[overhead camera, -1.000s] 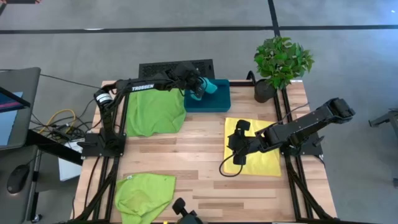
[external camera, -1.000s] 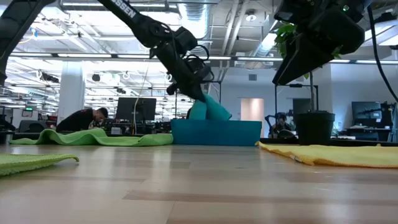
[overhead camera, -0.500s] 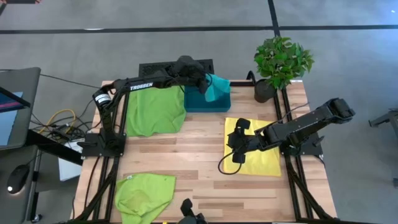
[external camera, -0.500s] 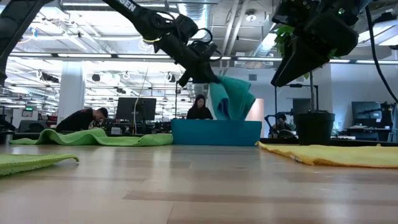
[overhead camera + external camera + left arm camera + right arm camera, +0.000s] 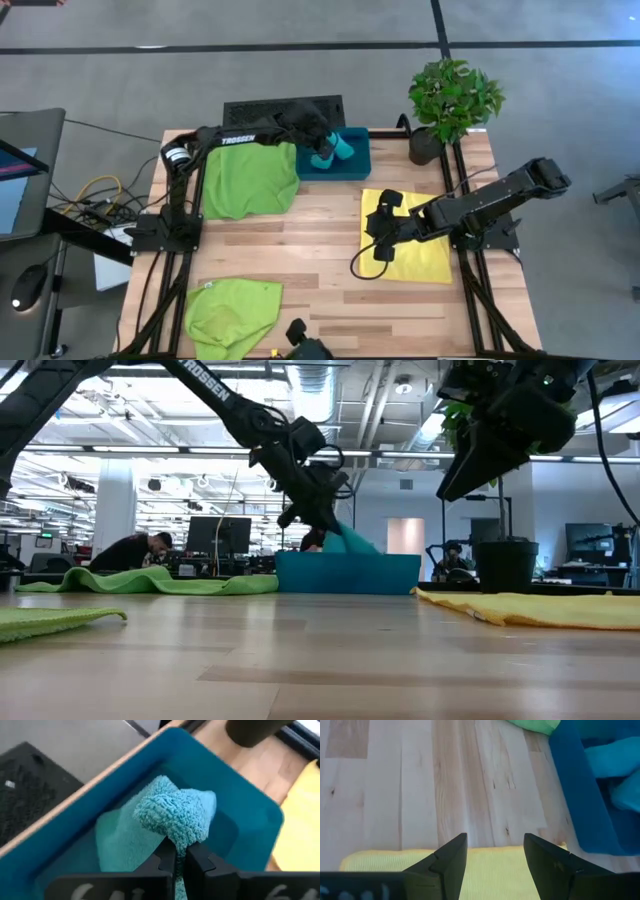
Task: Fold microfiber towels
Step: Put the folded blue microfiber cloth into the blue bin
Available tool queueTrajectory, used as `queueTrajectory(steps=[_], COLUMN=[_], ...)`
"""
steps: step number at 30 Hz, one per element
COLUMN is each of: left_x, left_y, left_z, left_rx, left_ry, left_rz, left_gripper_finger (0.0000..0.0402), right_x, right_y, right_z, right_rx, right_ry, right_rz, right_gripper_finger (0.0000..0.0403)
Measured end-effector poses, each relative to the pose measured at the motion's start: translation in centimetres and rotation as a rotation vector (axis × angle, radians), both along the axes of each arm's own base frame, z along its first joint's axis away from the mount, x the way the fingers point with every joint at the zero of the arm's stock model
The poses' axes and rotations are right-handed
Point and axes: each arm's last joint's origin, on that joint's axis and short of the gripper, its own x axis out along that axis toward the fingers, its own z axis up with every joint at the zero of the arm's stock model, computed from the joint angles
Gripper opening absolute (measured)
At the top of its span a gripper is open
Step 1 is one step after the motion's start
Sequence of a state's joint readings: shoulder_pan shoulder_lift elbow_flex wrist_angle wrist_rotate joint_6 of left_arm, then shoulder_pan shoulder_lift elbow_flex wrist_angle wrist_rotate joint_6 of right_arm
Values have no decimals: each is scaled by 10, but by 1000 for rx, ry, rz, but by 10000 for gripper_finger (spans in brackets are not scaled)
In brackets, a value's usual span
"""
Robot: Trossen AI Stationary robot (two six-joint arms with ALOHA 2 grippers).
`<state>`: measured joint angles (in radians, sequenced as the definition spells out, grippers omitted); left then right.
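Your yellow towel (image 5: 404, 249) lies flat awaiting folding, the right gripper (image 5: 383, 226) spread above it. In the teal bin (image 5: 352, 163), your left gripper (image 5: 320, 145) pinches the teal towel (image 5: 170, 822) while lowering it.

The high view looks straight down on the whole counter (image 5: 300, 250), while the low view sits at its near edge, level, facing the room. The left wrist view looks closely into the teal bin (image 5: 240, 815), which the right wrist view, apparently farther off, also catches.
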<state>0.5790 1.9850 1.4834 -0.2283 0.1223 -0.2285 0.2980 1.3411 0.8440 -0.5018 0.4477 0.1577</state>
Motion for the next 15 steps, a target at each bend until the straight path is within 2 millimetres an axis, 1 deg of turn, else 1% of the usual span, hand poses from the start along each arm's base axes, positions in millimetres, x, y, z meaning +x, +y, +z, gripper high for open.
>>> queueTrajectory(steps=[4, 9, 13, 15], left_x=[3, 12, 14, 15], left_y=[1, -1, -3, -2], left_z=[6, 21, 24, 20], left_rx=[0, -29, -67, -75], left_ry=[-66, -210, -265, -260], left_rz=[-33, -119, -156, -154], left_gripper_finger=[0, 0, 0, 0], right_x=[0, 0, 0, 0], right_y=[-3, -6, -7, -7], right_z=[0, -1, -1, -1], right_rx=[-2, -4, -4, -9], right_ry=[7, 16, 15, 13], right_rz=[-10, -22, -26, -29], right_gripper_finger=[221, 221, 221, 221])
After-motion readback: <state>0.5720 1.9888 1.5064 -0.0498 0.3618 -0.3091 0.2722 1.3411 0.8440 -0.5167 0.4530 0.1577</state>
